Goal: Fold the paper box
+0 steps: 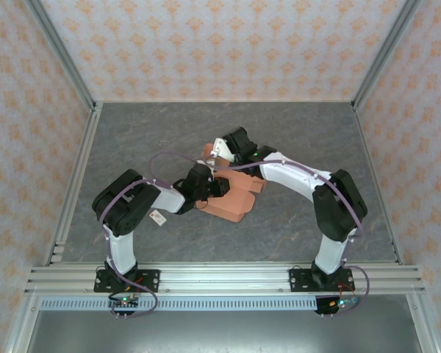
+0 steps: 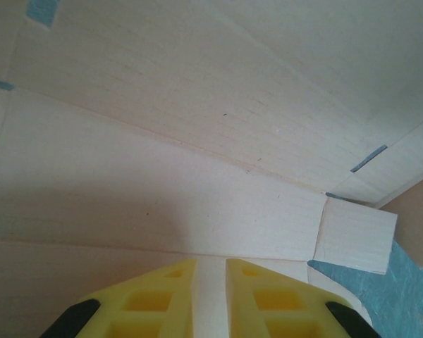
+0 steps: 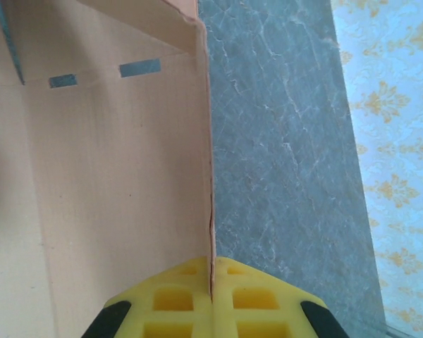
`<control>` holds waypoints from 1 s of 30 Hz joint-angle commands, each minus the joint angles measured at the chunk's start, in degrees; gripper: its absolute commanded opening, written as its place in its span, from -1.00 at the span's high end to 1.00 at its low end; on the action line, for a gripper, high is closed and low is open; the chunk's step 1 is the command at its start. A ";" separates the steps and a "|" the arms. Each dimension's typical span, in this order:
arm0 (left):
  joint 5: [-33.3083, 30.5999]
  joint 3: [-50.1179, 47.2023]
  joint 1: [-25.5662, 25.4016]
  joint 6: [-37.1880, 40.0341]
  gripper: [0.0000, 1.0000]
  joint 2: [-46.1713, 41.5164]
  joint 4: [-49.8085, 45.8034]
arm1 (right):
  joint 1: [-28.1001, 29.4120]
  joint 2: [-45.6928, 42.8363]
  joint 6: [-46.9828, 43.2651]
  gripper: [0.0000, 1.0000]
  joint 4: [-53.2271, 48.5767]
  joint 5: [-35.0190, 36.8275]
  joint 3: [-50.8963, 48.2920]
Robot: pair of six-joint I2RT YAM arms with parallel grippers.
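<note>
The paper box (image 1: 235,200) is a salmon-orange cardboard piece, partly folded, lying mid-table between both arms. My left gripper (image 1: 214,187) reaches onto it from the left. In the left wrist view its yellow fingers (image 2: 162,296) stand a narrow gap apart over the pale inner panels of the box (image 2: 162,141), and I see nothing held between them (image 2: 211,271). My right gripper (image 1: 216,153) comes in from the right at a raised flap. In the right wrist view it (image 3: 212,271) is shut on the thin edge of an upright cardboard wall (image 3: 120,176).
A tiny white tag (image 1: 157,218) lies on the grey marbled table (image 1: 301,132) beside the left arm. Patterned walls (image 1: 220,44) and aluminium frame posts enclose the table on three sides. A small square tab (image 2: 356,236) juts from the box towards bare table (image 2: 395,303).
</note>
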 commanded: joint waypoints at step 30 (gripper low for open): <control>-4.11 -11.56 12.42 4.27 -0.02 -34.41 -22.32 | 1.85 -4.54 -13.08 1.00 24.48 5.04 -10.98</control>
